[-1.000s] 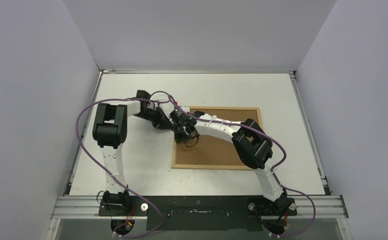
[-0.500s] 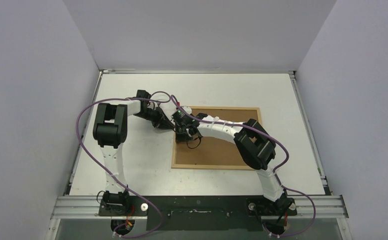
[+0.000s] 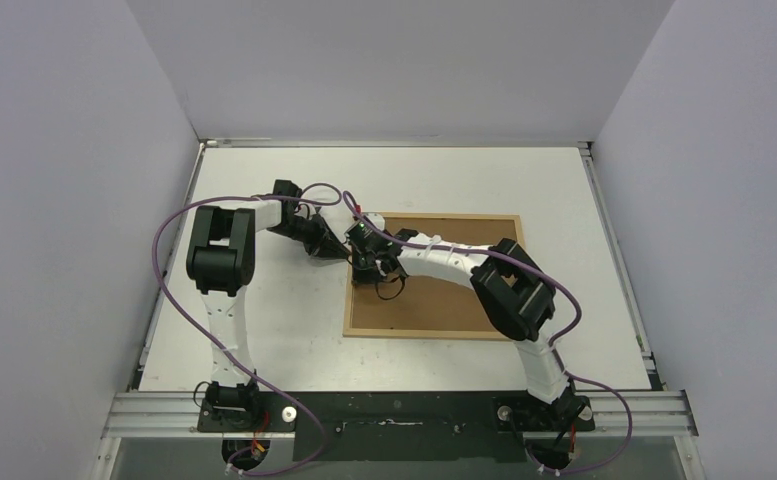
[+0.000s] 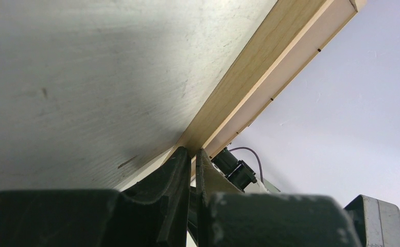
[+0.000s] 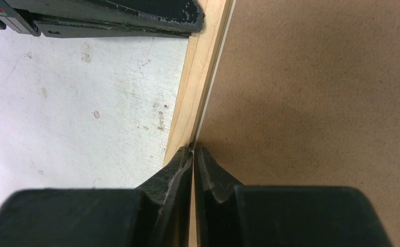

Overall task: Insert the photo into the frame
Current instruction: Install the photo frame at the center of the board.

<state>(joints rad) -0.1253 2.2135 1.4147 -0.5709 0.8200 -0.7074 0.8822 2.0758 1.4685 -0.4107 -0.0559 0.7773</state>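
The frame (image 3: 444, 217), thin light wood, lies flat right of centre with a brown backing panel (image 3: 434, 300) inside it. My left gripper (image 3: 339, 250) is shut, and its tips (image 4: 191, 152) press on the outer side of the frame's left strip (image 4: 249, 72). My right gripper (image 3: 359, 272) is shut too. Its tips (image 5: 193, 149) sit on the seam between the wood strip (image 5: 195, 87) and the panel (image 5: 311, 92). A thin white line runs along that seam. The photo is hidden.
The left gripper's black fingers (image 5: 110, 20) lie across the top of the right wrist view, touching the strip. Bare white tabletop (image 3: 264, 320) lies left of the frame. Grey walls close in the table on three sides.
The right gripper has stayed in place, and its jaws have closed the last bit. The left arm and the frame have not moved.
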